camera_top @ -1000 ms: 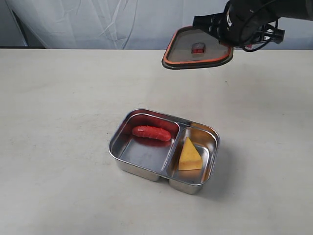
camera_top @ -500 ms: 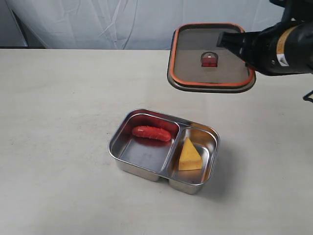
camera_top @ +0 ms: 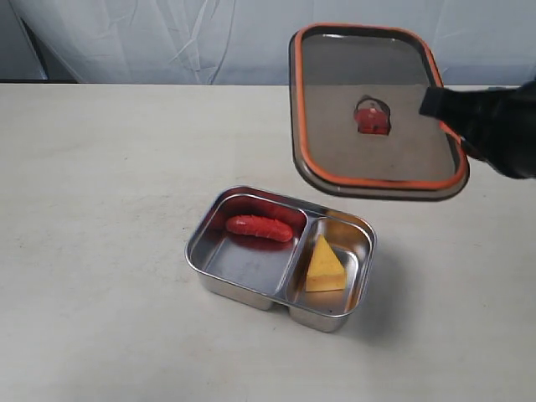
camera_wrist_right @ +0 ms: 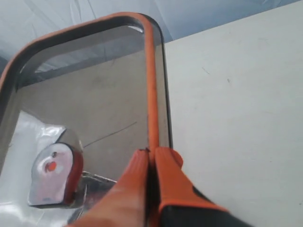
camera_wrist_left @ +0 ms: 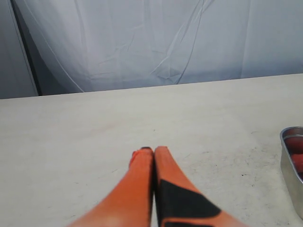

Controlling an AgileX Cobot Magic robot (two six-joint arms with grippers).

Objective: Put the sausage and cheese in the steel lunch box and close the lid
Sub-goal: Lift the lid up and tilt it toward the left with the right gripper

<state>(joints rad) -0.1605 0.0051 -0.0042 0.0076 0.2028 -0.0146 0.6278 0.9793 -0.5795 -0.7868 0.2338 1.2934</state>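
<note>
Dark smoky translucent rounded-rect lid w/ orange seal rim (camera_top: 343, 134) is hanging tilted in the air approx 1 o'clock of the box, well apart. Shiny 2-compartment stainless steel lunch box (camera_top: 243, 291) is sitting open. R gripper (camera_wrist_right: 150, 156) is pinching the lid's rim, jaws narrow; L gripper (camera_wrist_left: 152, 153) is idling empty, jaws pressed together. Glossy red ridged sausage (camera_top: 259, 227) is lying in the larger, 9 o'clock compartment; yellow-orange cheese wedge (camera_top: 325, 266) in the smaller, 3 o'clock one. Food steps are looking done; lid is awaiting levelling, lowering, seating

1 steel lunch box (camera_top: 239, 290) rests flat on the pale matte table (camera_top: 100, 251).
</note>
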